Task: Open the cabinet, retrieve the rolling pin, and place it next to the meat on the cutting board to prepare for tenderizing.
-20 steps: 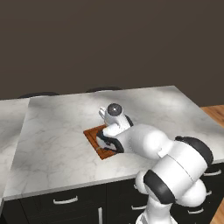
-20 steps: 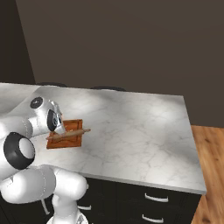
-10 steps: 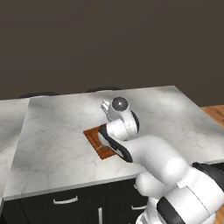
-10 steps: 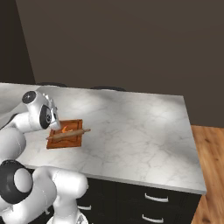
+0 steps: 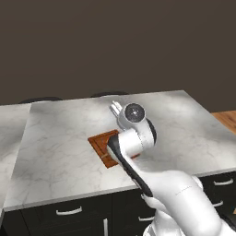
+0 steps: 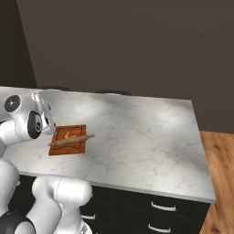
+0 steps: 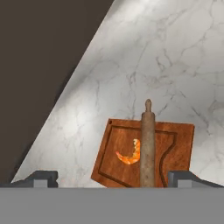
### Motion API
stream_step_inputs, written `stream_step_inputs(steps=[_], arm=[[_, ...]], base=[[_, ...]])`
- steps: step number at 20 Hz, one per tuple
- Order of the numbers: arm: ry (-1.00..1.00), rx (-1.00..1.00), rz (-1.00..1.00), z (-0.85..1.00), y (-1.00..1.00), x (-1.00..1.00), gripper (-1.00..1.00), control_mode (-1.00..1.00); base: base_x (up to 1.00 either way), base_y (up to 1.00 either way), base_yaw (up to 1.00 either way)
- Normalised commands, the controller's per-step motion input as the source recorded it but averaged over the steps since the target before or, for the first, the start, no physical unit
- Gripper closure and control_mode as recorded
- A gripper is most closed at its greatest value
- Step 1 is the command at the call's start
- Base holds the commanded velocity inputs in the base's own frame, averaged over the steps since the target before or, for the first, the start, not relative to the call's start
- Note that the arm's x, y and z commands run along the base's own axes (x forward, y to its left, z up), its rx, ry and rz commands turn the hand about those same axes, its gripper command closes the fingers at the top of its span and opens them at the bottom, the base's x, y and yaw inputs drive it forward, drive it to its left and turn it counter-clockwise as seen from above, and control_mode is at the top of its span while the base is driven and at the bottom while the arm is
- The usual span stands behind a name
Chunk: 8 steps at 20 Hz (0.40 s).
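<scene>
The rolling pin (image 7: pixel 148 144) lies flat across the reddish-brown cutting board (image 7: pixel 179 140), free of any grip. It rests just beside the orange piece of meat (image 7: pixel 130 155). In the right base view the rolling pin (image 6: pixel 71 140) spans the cutting board (image 6: pixel 59 148) lengthwise, one end poking past the board's right edge, with the meat (image 6: pixel 69 135) behind it. My gripper (image 7: pixel 113 178) is open, held above and behind the board with nothing between its fingers. The gripper (image 5: pixel 115 109) sits raised over the cutting board (image 5: pixel 99 143), and this same gripper (image 6: pixel 43 104) is left of the board. The cabinet is in view.
The board sits on a white marble counter (image 6: pixel 146 137). Two dark stool tops (image 6: pixel 112 92) line its back edge against a dark wall. Black drawers with curved handles (image 6: pixel 162 207) run below the front edge. Plank floor (image 6: pixel 221 183) lies to the right.
The hand has lifted up and back from low over the board. The rolling pin stays lying on the board. The jaws stand open throughout.
</scene>
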Motion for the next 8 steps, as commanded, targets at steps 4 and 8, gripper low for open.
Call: stream_step_inputs(steps=[4, 8], arm=[[-0.13, 0.00, 0.00, 0.57, 0.00, -0.58, -1.00, -1.00], [-0.08, 0.00, 0.00, 0.50, 0.00, -0.52, -1.00, -1.00]], base=[[0.00, 0.00, 0.00], [0.00, 0.00, 0.00]])
